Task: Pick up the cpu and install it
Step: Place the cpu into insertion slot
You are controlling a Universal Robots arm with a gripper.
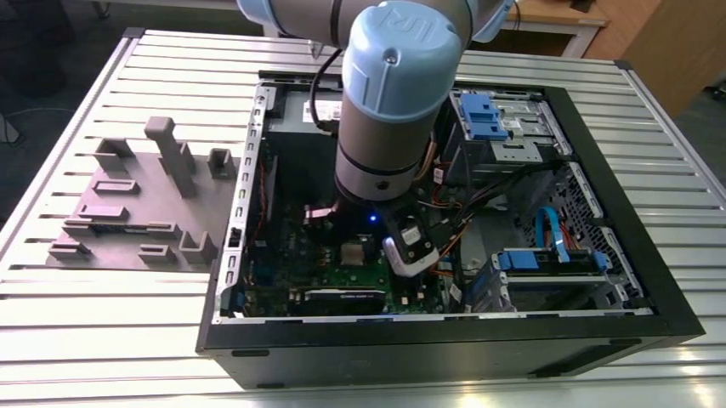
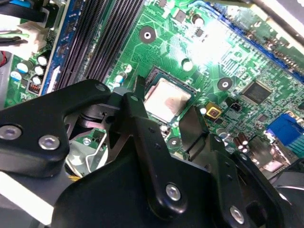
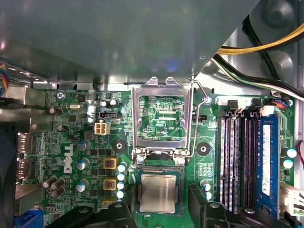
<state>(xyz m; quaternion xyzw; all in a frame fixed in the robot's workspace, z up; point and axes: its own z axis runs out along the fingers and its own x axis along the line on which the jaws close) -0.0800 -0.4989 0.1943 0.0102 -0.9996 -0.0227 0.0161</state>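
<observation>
two black fingers sit nearest the lens, spread apart: the gripper is released, carrying nothing. just beyond, between the tips, the cpu lies flat in the socket of the green motherboard. drop-in looks done! farther on, the metal load plate stands flipped up, not yet closed. exterior view: arm at frame centre, grey fixture mid-left.

A ribbed aluminium table spreads all around the gripper, while a wooden cabinet and a wood-topped desk stand well beyond it.
</observation>
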